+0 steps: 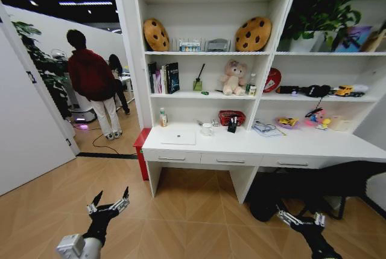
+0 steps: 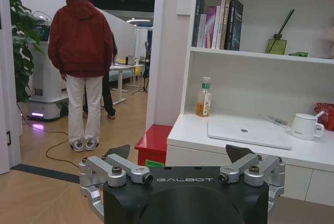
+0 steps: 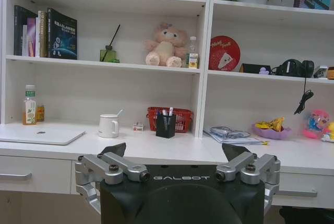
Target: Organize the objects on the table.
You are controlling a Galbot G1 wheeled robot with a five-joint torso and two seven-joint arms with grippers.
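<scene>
Both the left gripper [image 1: 109, 202] and right gripper [image 1: 301, 218] are held higher than the bench top, spread wide and empty, well short of the bench [image 1: 253, 145]. On the bench, the laptop [image 1: 178, 137] lies closed at its left, with the pen cup [image 1: 232, 127] near the middle.

On the table [image 1: 313, 144], from nine o'clock to three: bottle [image 1: 163, 117] far back at the wall, laptop [image 1: 178, 137] flat just before it, mug [image 1: 207, 129] next, then pen cup [image 1: 232, 126] before the basket [image 1: 231, 117] — papers [image 1: 267, 129] and bowl [image 1: 287, 122] beyond. Grippers raised at six o'clock, well apart from the desk — left gripper [image 1: 108, 201], right gripper [image 1: 300, 217].
</scene>
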